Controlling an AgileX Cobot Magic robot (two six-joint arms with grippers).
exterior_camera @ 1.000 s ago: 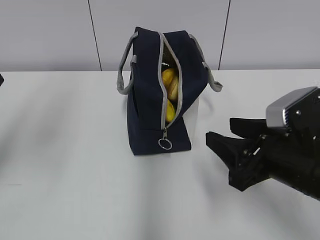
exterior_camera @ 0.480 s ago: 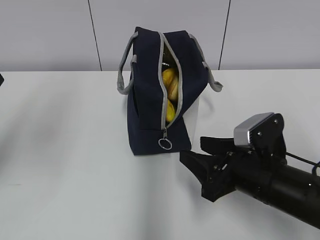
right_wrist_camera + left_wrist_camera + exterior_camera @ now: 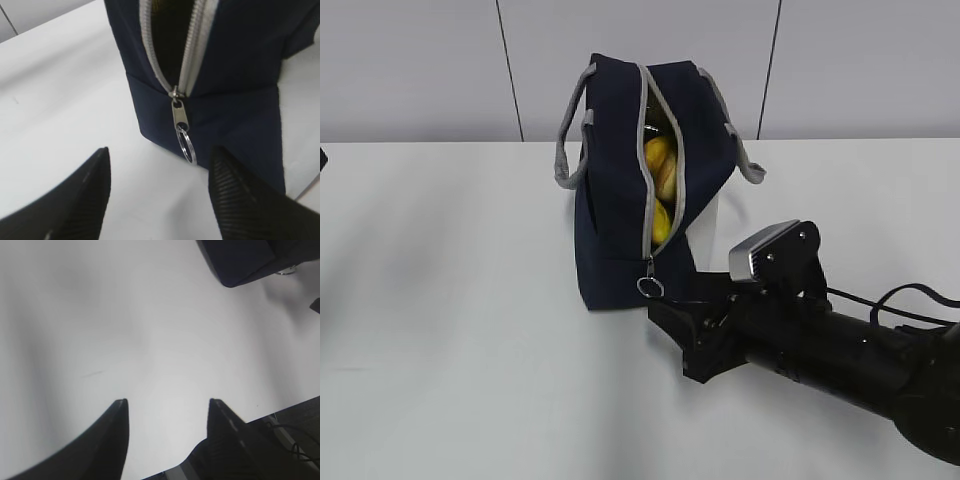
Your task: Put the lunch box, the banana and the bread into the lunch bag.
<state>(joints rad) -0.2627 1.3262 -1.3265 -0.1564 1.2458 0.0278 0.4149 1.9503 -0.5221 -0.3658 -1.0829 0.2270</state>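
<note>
Right gripper (image 3: 672,325), jaws spread, at centre frame before boxy navy-blue fabric lunch bag (image 3: 615,215).
Grey zipper's ring pull (image 3: 187,143) hangs between its fingers; left gripper (image 3: 167,415) likewise released.

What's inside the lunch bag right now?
Through the open zipper of the lunch bag, yellow and golden shapes show: probably the banana and bread. The lunch box is not visible; fabric covers the rest.
</note>
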